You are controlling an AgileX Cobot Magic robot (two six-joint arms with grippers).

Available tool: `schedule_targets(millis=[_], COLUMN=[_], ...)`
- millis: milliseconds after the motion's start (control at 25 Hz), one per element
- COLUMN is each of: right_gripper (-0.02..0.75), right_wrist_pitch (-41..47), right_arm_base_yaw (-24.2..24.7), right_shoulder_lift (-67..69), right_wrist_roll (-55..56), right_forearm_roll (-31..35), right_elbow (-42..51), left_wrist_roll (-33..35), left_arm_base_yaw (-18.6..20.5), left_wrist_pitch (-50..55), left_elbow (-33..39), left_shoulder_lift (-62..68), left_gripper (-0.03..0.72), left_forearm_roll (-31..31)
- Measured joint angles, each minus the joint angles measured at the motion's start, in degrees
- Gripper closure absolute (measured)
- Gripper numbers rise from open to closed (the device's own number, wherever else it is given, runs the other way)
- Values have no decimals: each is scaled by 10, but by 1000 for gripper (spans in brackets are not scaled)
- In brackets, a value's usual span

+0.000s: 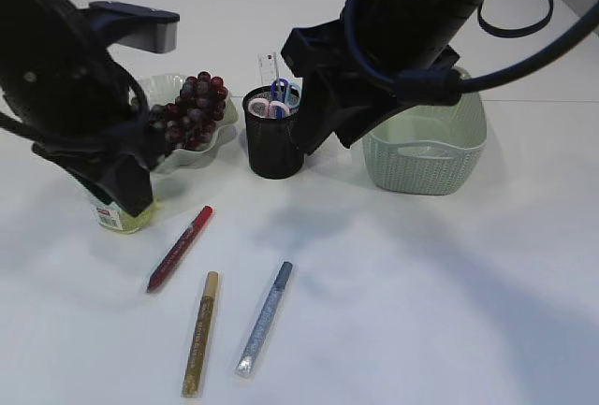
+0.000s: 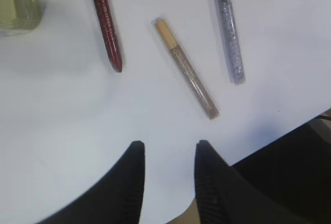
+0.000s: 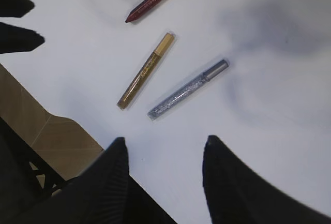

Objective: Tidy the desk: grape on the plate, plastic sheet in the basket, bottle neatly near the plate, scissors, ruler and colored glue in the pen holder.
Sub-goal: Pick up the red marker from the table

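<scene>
Remaining on the desk [image 1: 421, 283] are three glue pens: red [image 1: 180, 248], gold [image 1: 200, 333], silver [image 1: 265, 317]; both grippers, left [image 2: 166, 154] and right [image 3: 164, 149], hang open and empty; next, one must descend and pinch a pen for the holder [image 1: 274, 148]

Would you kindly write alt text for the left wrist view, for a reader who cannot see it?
Three glitter glue pens lie apart on a white table: a red pen, a gold pen and a silver pen. The open, empty left gripper shows at the bottom, and a green bottle at the top left corner.
</scene>
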State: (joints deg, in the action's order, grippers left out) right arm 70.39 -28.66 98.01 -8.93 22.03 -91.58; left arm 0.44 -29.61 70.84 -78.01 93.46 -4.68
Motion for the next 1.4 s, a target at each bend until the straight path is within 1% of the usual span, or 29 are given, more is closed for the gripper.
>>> schedule_targets(millis=[120, 400, 520, 640, 800, 960, 1080, 1160, 1400], right_gripper=[362, 362, 363, 363, 363, 363, 363, 363, 363], right_wrist_pitch=[0, 2, 2, 2, 2, 2, 2, 2, 3], right_arm_base_yaw=[0, 0, 6, 34, 98, 149, 159, 159, 159], right_shoulder_lift=[0, 0, 0, 0, 0, 0, 0, 0, 0], right_wrist_roll=[0, 0, 6, 13, 15, 13, 13, 13, 12], right_forearm_roll=[0, 0, -14, -18, -23, -38, -59, -62, -63], right_elbow=[0, 0, 0, 0, 0, 0, 0, 0, 0], left_wrist_roll=[1, 2, 2, 2, 4, 4, 4, 5, 7], left_arm_base_yaw=[0, 0, 0, 0, 0, 13, 26, 34, 35], left_wrist_pitch=[-18, -79, -88, -102, -111, -117, -118, -116, -98], left_elbow=[-13, -16, -17, -17, -19, -20, -32, -52, -117], left_shoulder_lift=[43, 117, 139, 153, 163, 171, 190, 206, 258], left_gripper=[443, 441, 441, 441, 441, 441, 441, 441, 441], left_forearm_roll=[3, 29, 31, 33, 50, 56, 57, 60, 62])
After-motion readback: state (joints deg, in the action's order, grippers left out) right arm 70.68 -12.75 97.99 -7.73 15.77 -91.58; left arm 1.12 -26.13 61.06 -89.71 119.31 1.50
